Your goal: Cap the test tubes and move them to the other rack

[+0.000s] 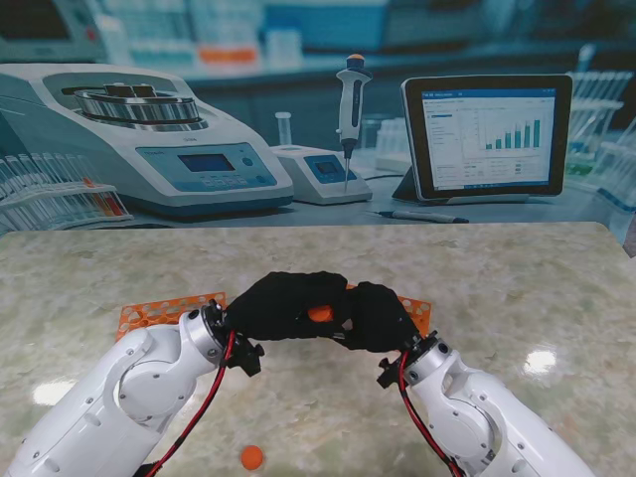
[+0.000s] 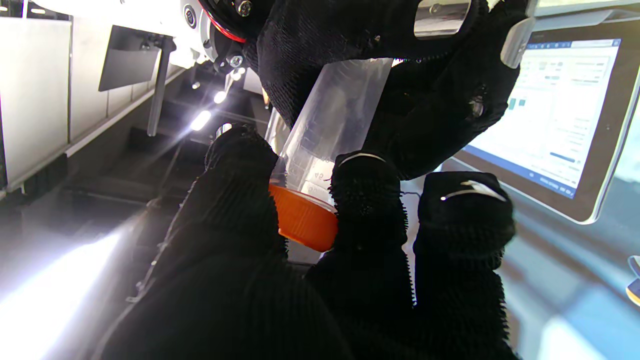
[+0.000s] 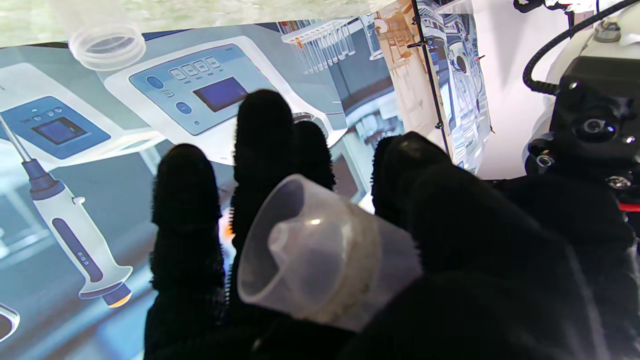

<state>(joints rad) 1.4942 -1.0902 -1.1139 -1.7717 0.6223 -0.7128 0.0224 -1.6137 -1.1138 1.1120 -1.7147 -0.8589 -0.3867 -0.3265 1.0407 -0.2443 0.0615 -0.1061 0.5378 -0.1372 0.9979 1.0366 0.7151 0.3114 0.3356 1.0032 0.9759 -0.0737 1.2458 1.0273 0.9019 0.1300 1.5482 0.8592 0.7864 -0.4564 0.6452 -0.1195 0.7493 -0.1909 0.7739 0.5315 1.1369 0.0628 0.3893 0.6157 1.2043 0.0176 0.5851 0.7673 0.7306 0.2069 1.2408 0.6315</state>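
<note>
From the stand's view, two black-gloved robot hands meet over the middle of a pale marbled table [image 1: 497,278]. The left hand [image 1: 283,306] and right hand [image 1: 383,316] press together, with a small orange screw cap [image 1: 320,313] showing between them. Behind the hands lies a flat orange perforated rack [image 1: 164,310], mostly hidden. A second loose orange cap [image 1: 252,457] sits on the table nearer to me, well apart from the hands. The tube itself cannot be made out here.

The left wrist view shows what the stand's view hides: the left hand [image 2: 320,260] has its fingers [image 2: 367,200] clenched around the orange screw cap [image 2: 302,220], which sits on the mouth of a clear plastic test tube with printed markings [image 2: 335,115]. The far end of the tube runs into the right hand [image 2: 400,75], whose fingers wrap it.

The right wrist view shows the tube from its other end: the right hand [image 3: 450,260] grasps the clear plastic test tube [image 3: 320,255], and its conical, skirted base points toward the camera. Another clear open tube [image 3: 102,40] stands on the table beyond, uncapped
</note>
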